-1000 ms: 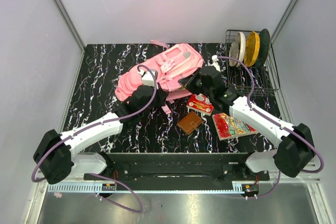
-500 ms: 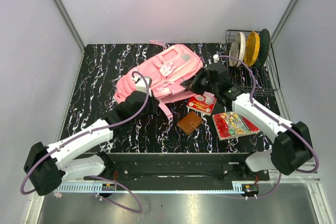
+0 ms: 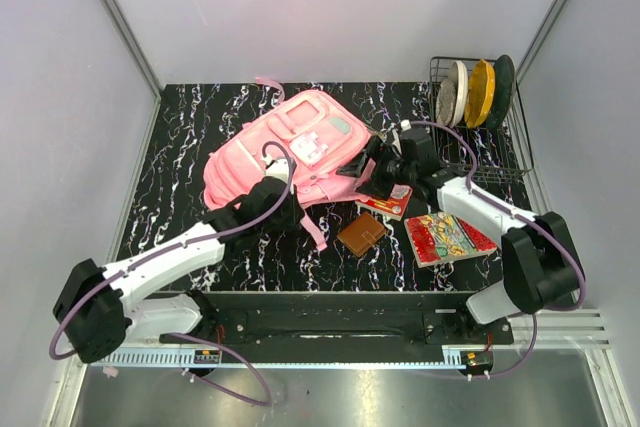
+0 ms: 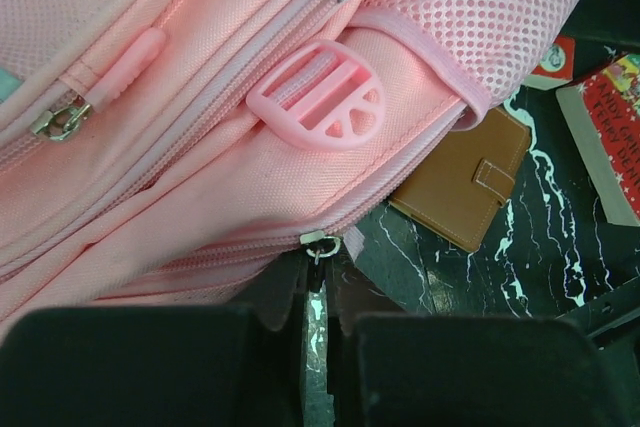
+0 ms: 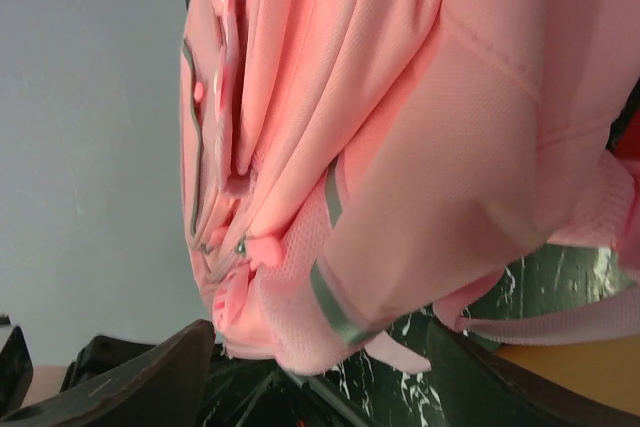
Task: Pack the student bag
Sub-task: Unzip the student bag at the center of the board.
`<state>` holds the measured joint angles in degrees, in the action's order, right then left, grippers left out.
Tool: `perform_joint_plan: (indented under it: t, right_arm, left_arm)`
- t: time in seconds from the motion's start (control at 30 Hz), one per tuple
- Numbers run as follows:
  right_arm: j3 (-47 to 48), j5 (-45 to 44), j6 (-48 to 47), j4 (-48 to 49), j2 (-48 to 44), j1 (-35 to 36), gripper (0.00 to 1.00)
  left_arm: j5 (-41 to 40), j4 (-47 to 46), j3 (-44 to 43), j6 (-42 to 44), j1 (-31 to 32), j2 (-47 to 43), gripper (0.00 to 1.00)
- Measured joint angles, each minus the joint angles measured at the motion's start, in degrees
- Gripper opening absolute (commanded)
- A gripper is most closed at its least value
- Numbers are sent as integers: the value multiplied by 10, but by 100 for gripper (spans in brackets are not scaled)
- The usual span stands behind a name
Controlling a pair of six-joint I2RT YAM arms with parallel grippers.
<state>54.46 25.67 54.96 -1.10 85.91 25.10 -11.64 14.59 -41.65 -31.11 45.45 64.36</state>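
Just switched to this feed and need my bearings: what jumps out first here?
The big pink student bag lies mid-table, both arms at it: the left gripper shut on a zipper pull at its near edge, the right gripper open at its right side. A brown wallet and a colourful book lie to its near right.

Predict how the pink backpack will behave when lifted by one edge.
Probably floppy: the backpack shows creased, sagging fabric. Likely light for its size, since its panels look slack, unfilled. Its loose strap may trail or snag.
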Motion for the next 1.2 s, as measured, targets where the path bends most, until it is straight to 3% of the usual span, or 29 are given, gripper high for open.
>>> perform_joint_plan:
  t: [0.37,0.73,0.87,0.9,0.97,1.0,1.1,1.2]
  right_arm:
    - [-169,27,90,34,-146,1,93]
    - [-137,-10,137,119,-100,4,93]
    - [-82,-26,147,128,-46,11,71]
    - [-82,-29,152,135,-40,15,58]
    - [-91,-46,167,149,-30,27,46]
    - [-94,-53,169,149,-28,31,23]
    - [-96,-68,167,139,-27,38,0]
    - [-95,-76,162,128,-29,39,0]
  left_arm:
    - [17,20,-102,-15,5,97,0]
    - [27,17,-129,11,49,116,0]
    - [27,16,-129,13,61,115,0]
    - [27,16,-129,14,63,115,0]
    - [27,17,-129,17,63,115,0]
    - [26,17,-129,18,63,115,0]
    - [26,21,-129,22,64,115,0]
    - [25,21,-129,24,65,115,0]
